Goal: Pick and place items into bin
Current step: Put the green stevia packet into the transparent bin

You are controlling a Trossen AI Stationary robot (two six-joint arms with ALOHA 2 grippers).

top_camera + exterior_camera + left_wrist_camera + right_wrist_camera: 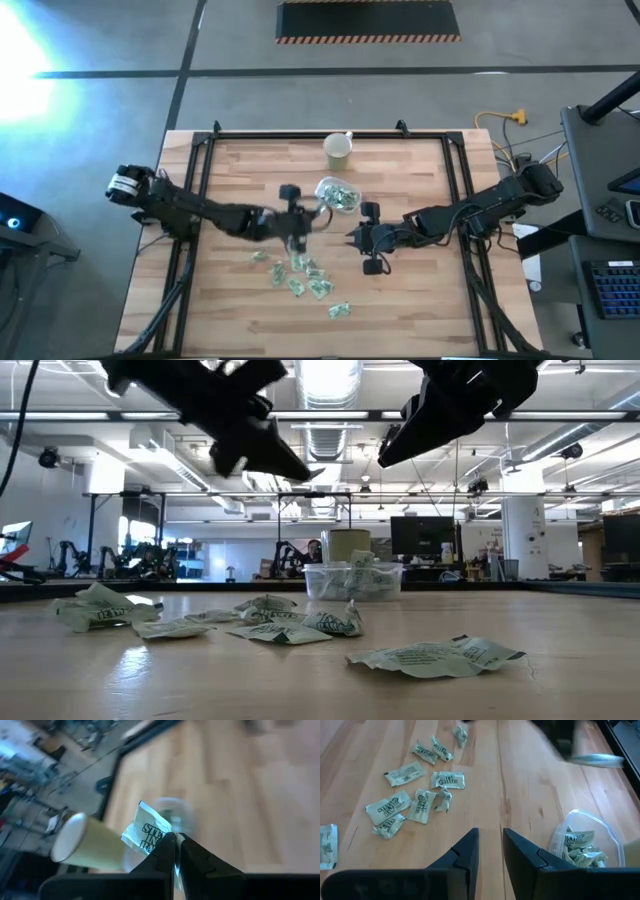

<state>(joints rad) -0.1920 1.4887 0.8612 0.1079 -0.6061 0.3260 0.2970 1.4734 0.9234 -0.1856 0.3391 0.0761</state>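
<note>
Several pale-green-and-white packets lie scattered on the wooden table; they also show in the low view and in the right wrist view. The clear bin stands near the table's middle with some packets inside. My left gripper, raised above the table beside the bin, is shut on one packet. My right gripper hovers nearly shut to the right of the pile, touching nothing. My left gripper pinches a single packet between its two fingertips at one end. The rest of the packet sticks out beyond the fingertips, lifted clear of the table. The blur hides how far back it reaches.
A pale cream cup stands beyond the bin near the far edge and shows in the left wrist view. A black frame borders the tabletop. Bare wood lies on the table's right and near left.
</note>
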